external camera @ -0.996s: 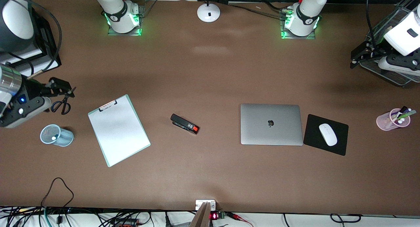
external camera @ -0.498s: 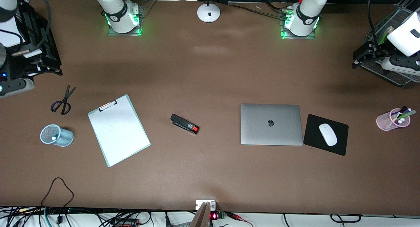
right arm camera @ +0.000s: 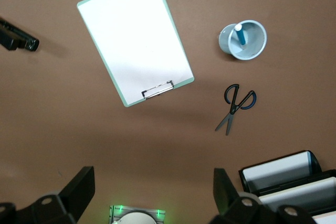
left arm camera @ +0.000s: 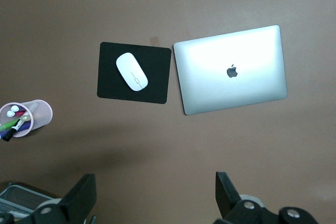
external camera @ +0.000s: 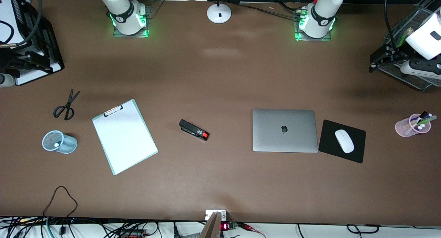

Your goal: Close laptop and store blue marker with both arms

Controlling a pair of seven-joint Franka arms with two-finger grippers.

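The laptop [external camera: 284, 130] lies closed on the table, lid up with the apple logo showing; it also shows in the left wrist view [left arm camera: 231, 69]. The blue marker [right arm camera: 240, 34] stands in a light-blue mesh cup [external camera: 59, 142] near the right arm's end of the table. My left gripper [external camera: 377, 59] is open and empty, high over the table's left-arm end; its fingers frame bare table in the left wrist view [left arm camera: 156, 192]. My right gripper [external camera: 27, 60] is open and empty, high over the right-arm end by a black file tray; it also shows in its own view [right arm camera: 152, 190].
A clipboard [external camera: 124, 137] and a black stapler [external camera: 194, 129] lie between cup and laptop, scissors beside the cup. A black mouse pad [external camera: 356, 152] with a white mouse [external camera: 344, 141] lies beside the laptop. A pink pen cup [external camera: 412, 125], black file tray [external camera: 51, 48] and wire tray [external camera: 413, 78] stand at the table's ends.
My right gripper has risen and drawn back from over the scissors toward the black file tray. The left gripper has barely moved. Nothing on the table has shifted.
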